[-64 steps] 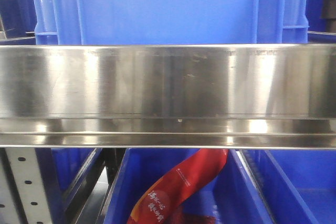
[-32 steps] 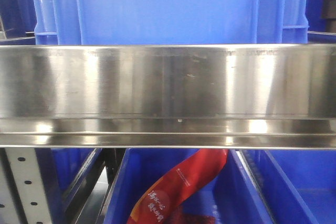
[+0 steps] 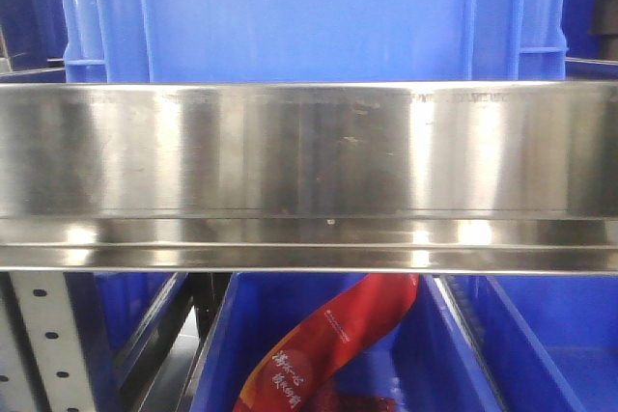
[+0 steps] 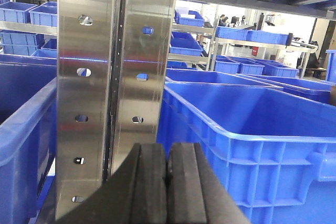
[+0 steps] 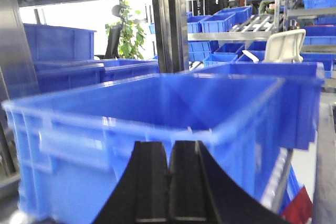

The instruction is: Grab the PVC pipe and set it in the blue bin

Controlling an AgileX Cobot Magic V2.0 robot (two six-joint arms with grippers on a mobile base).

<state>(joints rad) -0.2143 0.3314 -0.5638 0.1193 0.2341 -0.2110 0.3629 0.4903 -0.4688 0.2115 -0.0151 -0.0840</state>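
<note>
No PVC pipe shows in any view. A large blue bin stands on the steel shelf in the front view. My left gripper is shut with nothing between its black pads, facing a perforated steel upright with a blue bin to its right. Shut and empty as well, my right gripper points at an open blue bin close in front, which looks blurred.
A broad steel shelf beam fills the middle of the front view. Below it, a blue bin holds a red printed bag. More blue bins and racks stand behind, and a white chair at the right.
The front view is almost unchanged; the red bag in the lower bin has not moved. No arm appears there.
</note>
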